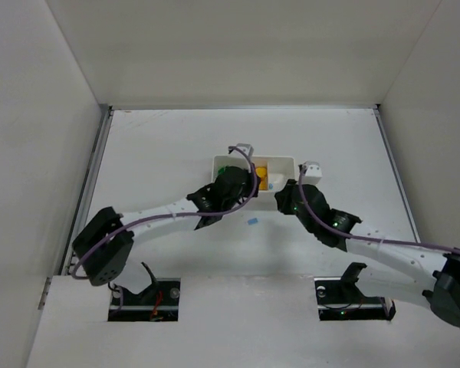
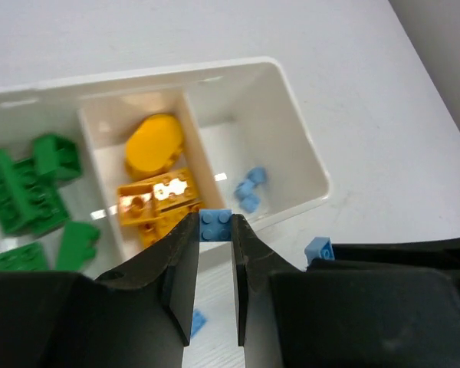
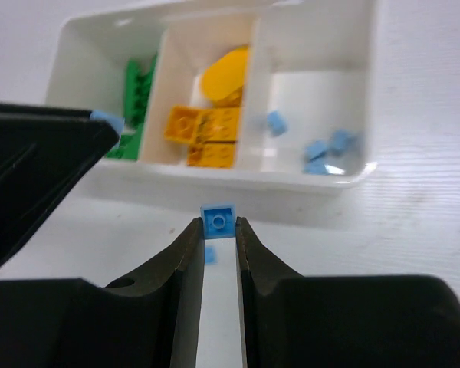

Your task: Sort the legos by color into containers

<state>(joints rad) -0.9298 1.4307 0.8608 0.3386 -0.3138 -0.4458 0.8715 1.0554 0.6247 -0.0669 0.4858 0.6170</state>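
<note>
Near the tray [image 2: 285,130], the left gripper [image 2: 215,233] and the right gripper [image 3: 218,232] each pinch a blue brick [image 2: 216,224], likely light, hard and slippery, by its flat sides.

The white tray [image 1: 284,160] sits mid-bench [image 1: 153,153], nearer the far edge. It holds green bricks [image 2: 31,188] on the left, yellow-orange bricks [image 2: 155,172] in the middle and tiny blue bricks [image 2: 250,188] on the right. The left tool [image 2: 216,234] pinches a blue brick [image 2: 216,224]. The right tool [image 3: 218,231] pinches a second blue brick [image 3: 218,221]. A loose blue brick [image 1: 252,221] lies just beside the tray's near side.

left gripper [image 2: 216,230] and right gripper [image 3: 218,226] crowd the tray's [image 1: 282,160] near wall side by side, loose blue lego [image 1: 252,222] between the arms; table [image 1: 161,146] beyond the far wall open.
</note>
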